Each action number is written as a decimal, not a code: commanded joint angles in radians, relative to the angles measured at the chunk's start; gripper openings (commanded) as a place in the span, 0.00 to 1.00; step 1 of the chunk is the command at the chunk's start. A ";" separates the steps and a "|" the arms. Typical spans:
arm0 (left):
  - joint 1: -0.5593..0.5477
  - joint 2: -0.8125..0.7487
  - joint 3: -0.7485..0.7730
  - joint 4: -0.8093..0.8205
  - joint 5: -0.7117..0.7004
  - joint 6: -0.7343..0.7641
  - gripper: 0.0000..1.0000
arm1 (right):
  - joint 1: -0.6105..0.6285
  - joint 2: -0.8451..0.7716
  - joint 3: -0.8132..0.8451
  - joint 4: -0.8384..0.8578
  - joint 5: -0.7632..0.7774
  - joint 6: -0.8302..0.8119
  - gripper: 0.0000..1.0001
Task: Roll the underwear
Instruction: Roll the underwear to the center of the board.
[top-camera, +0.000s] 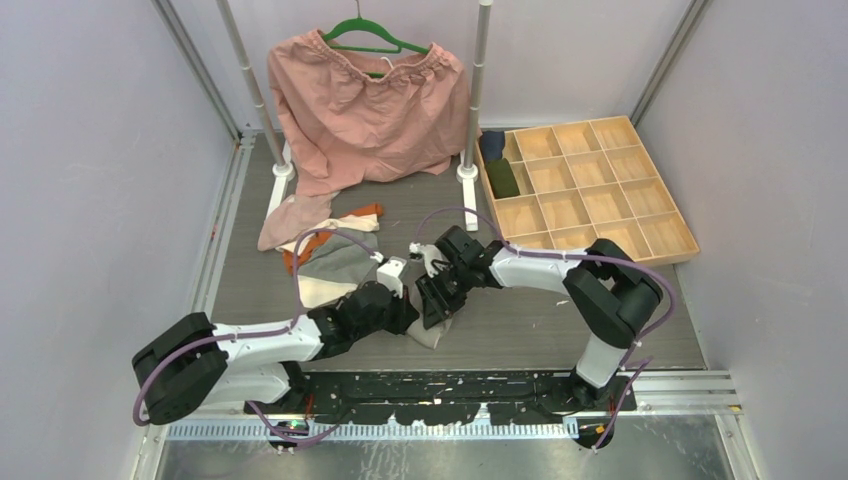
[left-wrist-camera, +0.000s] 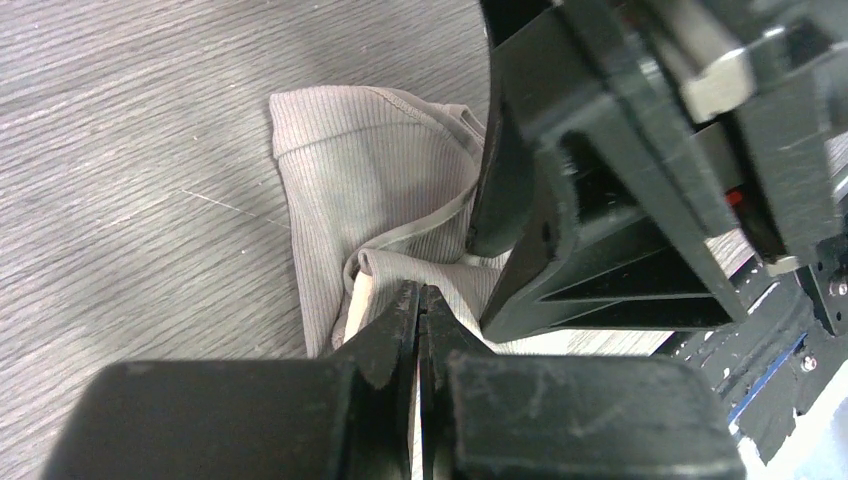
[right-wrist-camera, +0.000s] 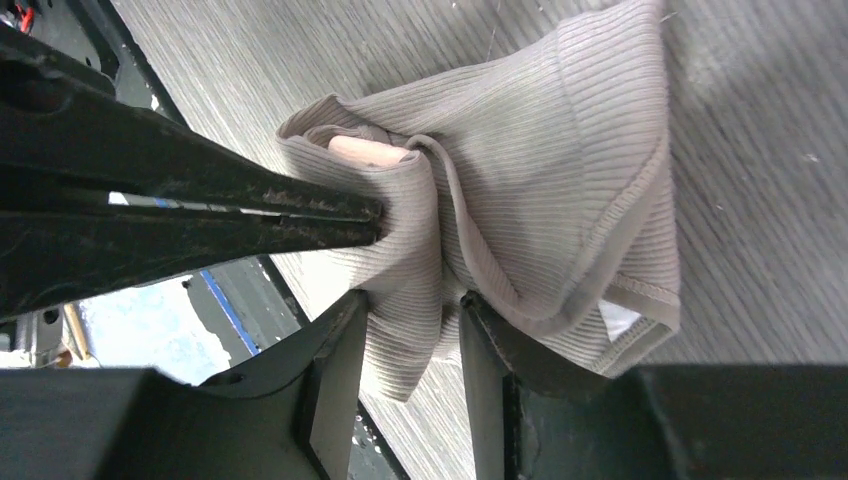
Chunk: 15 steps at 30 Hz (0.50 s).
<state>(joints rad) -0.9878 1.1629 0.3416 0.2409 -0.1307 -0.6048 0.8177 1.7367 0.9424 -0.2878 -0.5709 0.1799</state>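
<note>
Ribbed grey cloth underwear (left-wrist-camera: 350, 170) is seen bunched on the grey wood-grain table (top-camera: 560, 330), near its front edge and between the two arms at centre.

Left gripper (left-wrist-camera: 420, 295): jaws are fully closed. A fold of the garment's edge is pinched at the very tips, and no gap is seen between the fingers in the left wrist view.

Right gripper (right-wrist-camera: 412, 305): jaws are part open around a fold of the same garment, not yet closed on it. The cloth lies between the two fingers. The remaining fabric is draped over and beyond the right finger, with the stitched hem showing.

The two grippers are set just beside each other, at roughly right angles, both on the same crumpled end of the cloth. A pale pink patch is visible inside the fold, beside the left tips. The far part of the garment lies flat on the table.

A loose heap of small cloth garments in dusty pink, orange, cream and grey (top-camera: 330, 255) is recorded behind the left arm, apart from the held piece.

At the rear, a large salmon-pink garment (top-camera: 370, 110) is hung on a green hanger (top-camera: 375, 38). At rear right a compartmented wooden tray (top-camera: 620, 195) is noted, with a dark green cloth roll (top-camera: 503, 178) and a navy cloth roll (top-camera: 492, 143) in its left compartments.
</note>
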 joint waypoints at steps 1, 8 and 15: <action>0.005 0.004 -0.035 -0.001 -0.026 -0.030 0.01 | -0.002 -0.095 -0.007 -0.004 0.080 0.004 0.45; 0.005 -0.008 -0.055 -0.026 -0.039 -0.051 0.00 | -0.003 -0.206 -0.041 -0.043 0.261 -0.008 0.45; 0.005 -0.002 -0.054 -0.040 -0.044 -0.058 0.01 | 0.003 -0.334 -0.146 0.109 0.247 0.151 0.36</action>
<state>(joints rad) -0.9863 1.1553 0.3126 0.2691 -0.1501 -0.6624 0.8181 1.4750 0.8463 -0.3065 -0.3187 0.2089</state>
